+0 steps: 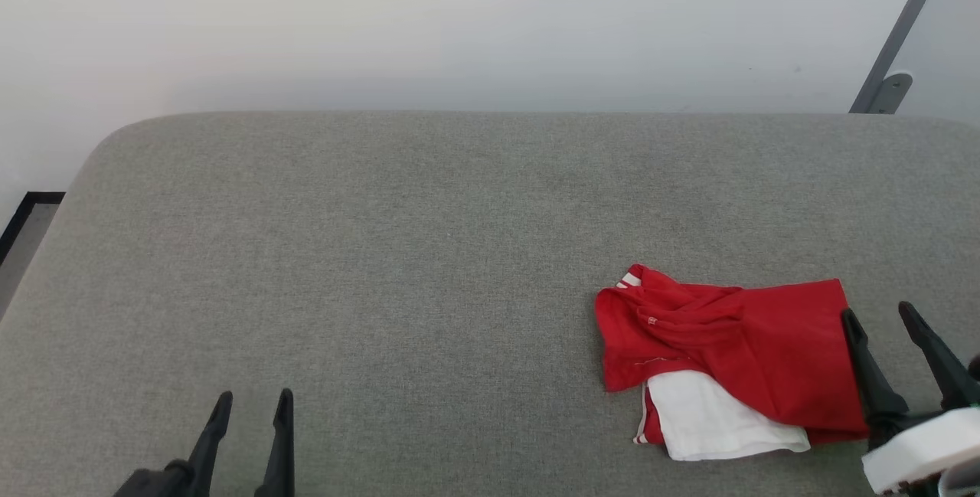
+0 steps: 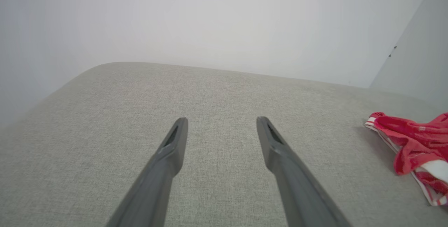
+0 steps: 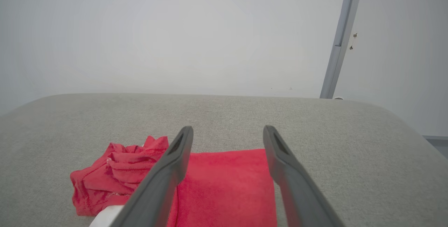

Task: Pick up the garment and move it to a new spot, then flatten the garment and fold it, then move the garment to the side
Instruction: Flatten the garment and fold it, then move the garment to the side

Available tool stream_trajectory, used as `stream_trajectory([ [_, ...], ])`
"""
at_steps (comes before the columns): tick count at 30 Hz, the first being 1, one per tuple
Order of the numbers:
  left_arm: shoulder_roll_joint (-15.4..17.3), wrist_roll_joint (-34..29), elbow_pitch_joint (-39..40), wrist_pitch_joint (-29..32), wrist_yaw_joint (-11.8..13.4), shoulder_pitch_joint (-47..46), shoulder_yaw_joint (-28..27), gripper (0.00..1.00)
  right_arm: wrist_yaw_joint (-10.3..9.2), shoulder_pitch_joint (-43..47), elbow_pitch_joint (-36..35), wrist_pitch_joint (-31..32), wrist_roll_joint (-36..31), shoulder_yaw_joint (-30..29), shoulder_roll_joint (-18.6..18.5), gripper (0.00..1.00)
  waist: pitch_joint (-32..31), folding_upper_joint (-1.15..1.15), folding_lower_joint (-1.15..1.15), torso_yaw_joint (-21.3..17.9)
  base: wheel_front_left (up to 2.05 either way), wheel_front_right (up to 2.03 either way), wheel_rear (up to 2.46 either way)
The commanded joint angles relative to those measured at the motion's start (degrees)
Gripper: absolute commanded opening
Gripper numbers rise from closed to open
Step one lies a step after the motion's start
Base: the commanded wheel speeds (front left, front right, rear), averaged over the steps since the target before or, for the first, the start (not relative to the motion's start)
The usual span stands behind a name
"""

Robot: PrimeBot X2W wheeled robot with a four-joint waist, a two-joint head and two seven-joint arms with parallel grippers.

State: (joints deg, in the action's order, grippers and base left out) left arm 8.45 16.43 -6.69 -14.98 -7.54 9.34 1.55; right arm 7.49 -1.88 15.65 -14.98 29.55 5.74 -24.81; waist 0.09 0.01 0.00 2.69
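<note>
Both left gripper point(image 1: 254, 397) and right gripper point(image 1: 878, 312) gape empty over a grey woven round-cornered cushion point(image 1: 429, 252) by a white wall point(image 1: 459, 22); the soft red garment point(image 1: 735, 344) lies crumpled beside the right gripper.

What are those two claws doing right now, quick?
Left gripper: open, empty.
Right gripper: open, empty, beside the garment.

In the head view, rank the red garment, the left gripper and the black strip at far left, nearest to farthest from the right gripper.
1. The garment, just left of the right gripper.
2. The left gripper, lower left, across the cushion.
3. The black strip, far left, beyond the cushion's corner.
</note>
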Motion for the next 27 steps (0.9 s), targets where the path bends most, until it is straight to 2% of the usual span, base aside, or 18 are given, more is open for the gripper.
stream_trajectory([
  [1, -0.23, -0.74, 0.56, -0.29, 0.13, 0.91, -0.2, 1.0, -0.01, 0.91, -0.61, -0.22, -0.4, -0.39, 0.2, 1.0, 0.0, -0.01, 0.0, 0.04, 0.0, 0.0, 0.0],
  [11, -1.56, -1.83, 3.78, -0.29, 0.13, 4.58, -0.96, 1.0, -0.01, 5.71, -3.91, -0.22, -1.7, -4.06, 1.95, 1.0, 0.19, -0.01, 0.0, 0.45, 0.0, 0.0, 0.0],
  [18, -1.22, -1.54, 3.63, -0.29, 0.13, 3.31, -0.77, 1.0, -0.01, 5.61, -4.36, 0.71, -1.65, -4.66, 2.19, 1.0, 0.95, -0.01, 0.0, 0.84, 0.0, 0.0, 0.0],
  [22, -1.13, -1.2, 3.64, -0.29, 0.13, 1.89, -0.16, 1.0, -0.01, 3.35, -5.07, 3.17, -2.17, -3.49, 0.91, 1.0, 2.25, -0.01, 0.0, 0.67, 0.0, 0.0, 0.0],
  [27, -0.33, -0.94, 2.8, -0.29, 0.13, -1.82, 2.12, 1.0, -0.01, -1.7, -3.39, 11.4, -2.36, -1.27, -3.15, 1.0, 5.23, -0.01, 0.0, 0.24, 0.0, 0.0, 0.0],
])
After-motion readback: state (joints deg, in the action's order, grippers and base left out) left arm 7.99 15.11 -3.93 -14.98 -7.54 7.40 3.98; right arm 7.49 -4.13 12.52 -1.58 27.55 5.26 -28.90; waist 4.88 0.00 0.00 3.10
